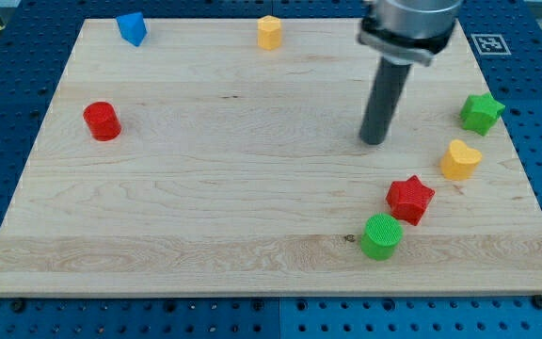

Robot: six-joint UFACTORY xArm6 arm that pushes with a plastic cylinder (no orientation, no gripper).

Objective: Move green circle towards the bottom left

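Observation:
The green circle (381, 235) is a short green cylinder near the view's bottom, right of centre on the wooden board (205, 188). A red star (410, 199) sits just above and to the right of it, close by or touching. My tip (374, 141) is the lower end of the dark rod that comes down from the view's top. It rests on the board about a hand's width above the green circle, apart from every block.
A yellow heart (460, 159) and a green star (481, 113) lie near the board's right edge. A red cylinder (103, 121) is at the left, a blue block (132, 28) at the top left, a yellow block (269, 32) at the top centre.

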